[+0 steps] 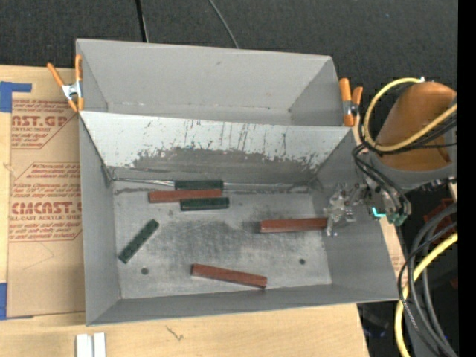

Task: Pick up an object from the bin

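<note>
My gripper (339, 210) hangs low at the bin's right wall, just past the right end of a reddish-brown flat bar (293, 225) that lies level on the floor. The bar's right tip reaches up to the gripper; whether the two touch I cannot make out. A second reddish-brown bar (228, 275) lies near the front wall, slightly slanted.
At the back left a third brown bar (185, 195) lies between two dark green bars (198, 186) (204, 204). Another dark green bar (138, 241) rests slanted at the left. The arm with its orange cover and cables stands outside the right rim.
</note>
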Tool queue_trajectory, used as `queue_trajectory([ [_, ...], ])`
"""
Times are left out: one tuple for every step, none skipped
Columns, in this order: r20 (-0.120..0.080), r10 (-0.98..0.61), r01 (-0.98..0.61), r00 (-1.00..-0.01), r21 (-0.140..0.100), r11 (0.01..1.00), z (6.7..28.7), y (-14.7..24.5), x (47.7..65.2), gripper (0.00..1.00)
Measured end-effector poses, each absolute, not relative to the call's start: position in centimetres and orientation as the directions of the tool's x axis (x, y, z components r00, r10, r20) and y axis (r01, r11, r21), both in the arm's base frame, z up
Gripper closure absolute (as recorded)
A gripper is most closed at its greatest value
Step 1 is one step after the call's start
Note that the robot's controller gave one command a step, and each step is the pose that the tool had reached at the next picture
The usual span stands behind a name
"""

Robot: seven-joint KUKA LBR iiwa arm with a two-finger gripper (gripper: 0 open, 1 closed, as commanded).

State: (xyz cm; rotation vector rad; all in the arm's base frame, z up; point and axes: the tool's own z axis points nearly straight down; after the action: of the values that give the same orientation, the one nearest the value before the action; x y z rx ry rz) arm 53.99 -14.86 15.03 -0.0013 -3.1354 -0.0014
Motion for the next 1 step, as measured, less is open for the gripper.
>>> queue_trajectory([
  [-0.001,-0.001,-0.001,-1.0,-0.001,1.0,15.42,-14.8,54.21,1.0],
])
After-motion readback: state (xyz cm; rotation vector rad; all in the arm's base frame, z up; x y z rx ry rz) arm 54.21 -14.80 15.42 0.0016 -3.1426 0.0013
